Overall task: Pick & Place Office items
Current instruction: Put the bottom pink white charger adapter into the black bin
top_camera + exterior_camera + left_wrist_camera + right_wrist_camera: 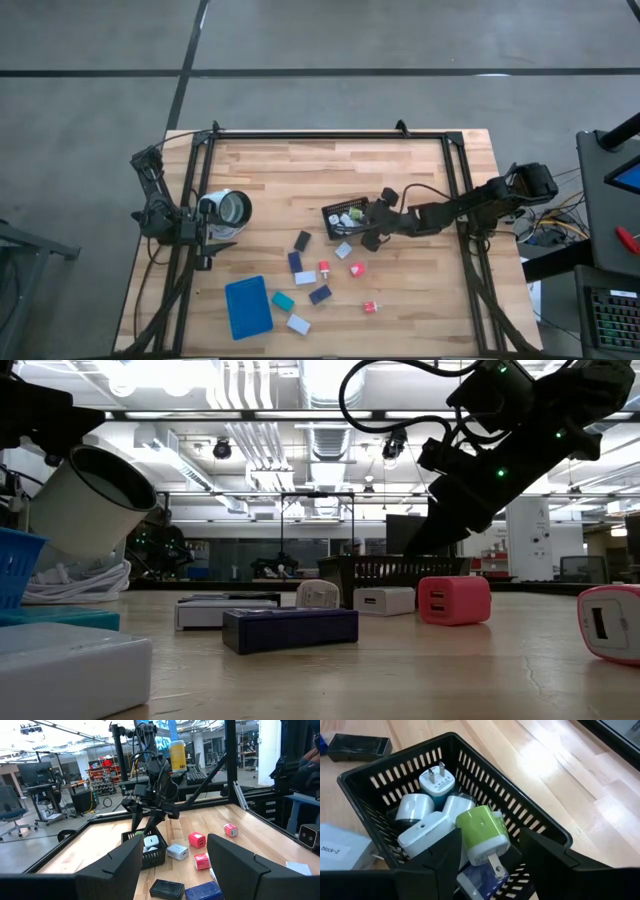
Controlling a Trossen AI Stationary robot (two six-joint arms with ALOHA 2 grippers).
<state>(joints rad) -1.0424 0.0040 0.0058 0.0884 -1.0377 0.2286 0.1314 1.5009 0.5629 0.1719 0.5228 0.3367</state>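
R tool (485,865) part-open around green charger (481,834)

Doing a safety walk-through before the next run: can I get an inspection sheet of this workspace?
Surface: wooden table, bare areas look clean.
Job's things: green charger and white ones lie in the black basket; pink charger and navy block lie loose.
Clutter: blue tray; white cup.
Grippers: right gripper above the basket, open; left gripper at the table's left edge, open.
Cables: bundle beyond the right edge.
Surroundings: workshop, a person partly seen.
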